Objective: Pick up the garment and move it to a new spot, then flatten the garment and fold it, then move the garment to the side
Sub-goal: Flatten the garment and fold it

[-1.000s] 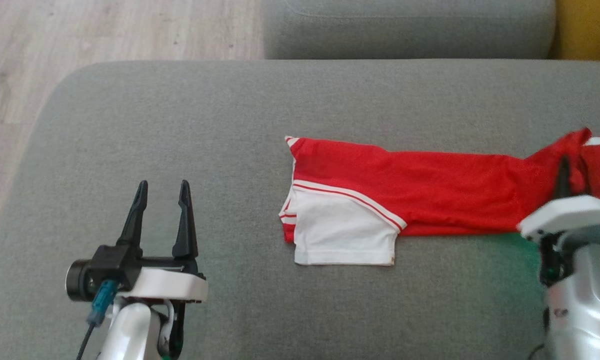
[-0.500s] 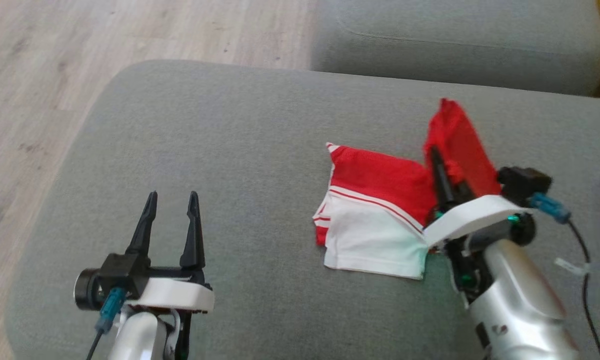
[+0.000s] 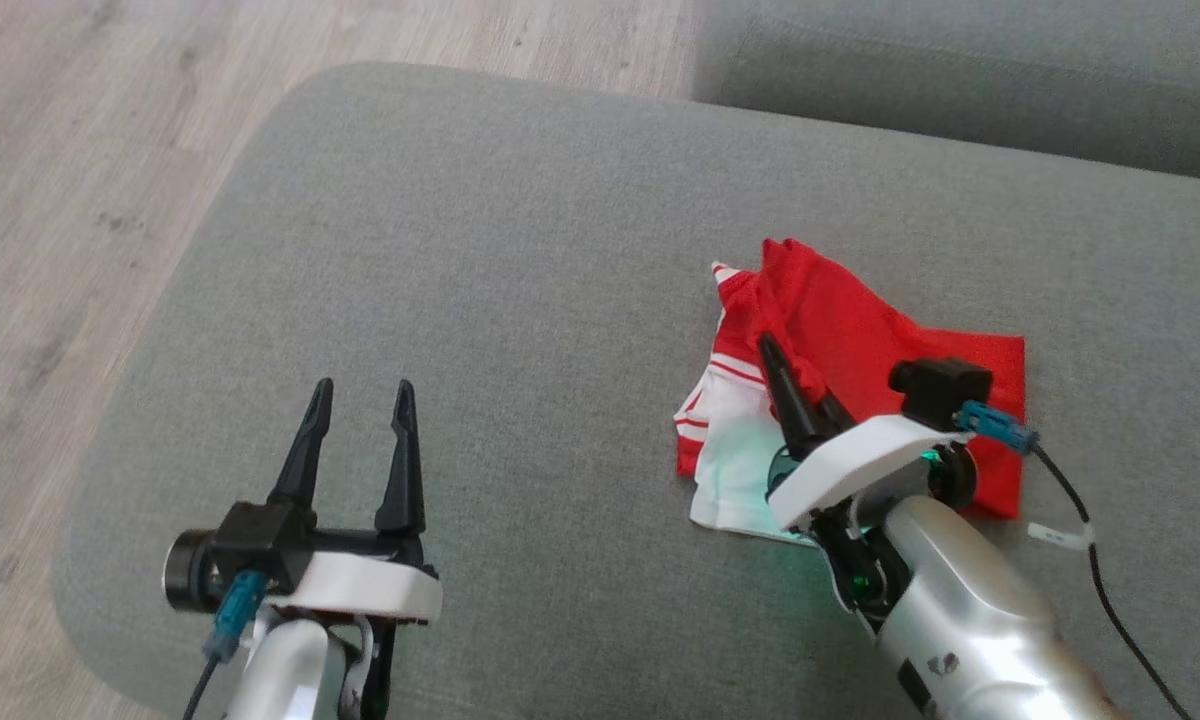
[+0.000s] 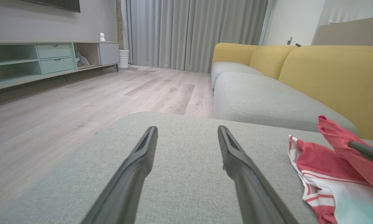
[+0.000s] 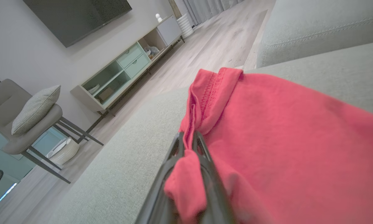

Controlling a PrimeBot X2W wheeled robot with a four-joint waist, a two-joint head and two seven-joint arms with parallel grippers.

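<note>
**Right gripper (image 3: 775, 360) pinching a red fold of a garment (image 3: 860, 320) on a grey cushion (image 3: 520, 250)**

A broad grey fabric cushion with rounded corners takes up most of the head view. Pale wooden floor (image 3: 110, 150) runs along its left side. Beyond its far edge sits a second grey seat (image 3: 960, 90), and the left wrist view shows yellow backrests (image 4: 329, 68) behind that seat.

The red and white garment lies on the right half of the cushion, bunched and partly doubled over itself. Its white panel with thin red stripes lies flat at the near left. The red cloth is heaped over the panel and spreads out to the right.

The right gripper comes in from the lower right, directly over the garment, with its silver forearm covering the garment's near edge. Its two dark fingers are pressed together on a gathered fold of red fabric. The right wrist view shows cloth bulging between the fingers and a stitched hem just past their tips.

The left gripper (image 3: 363, 385) hangs over bare cushion at the lower left, well apart from the garment. Its fingers are spread wide, with nothing between them.
</note>
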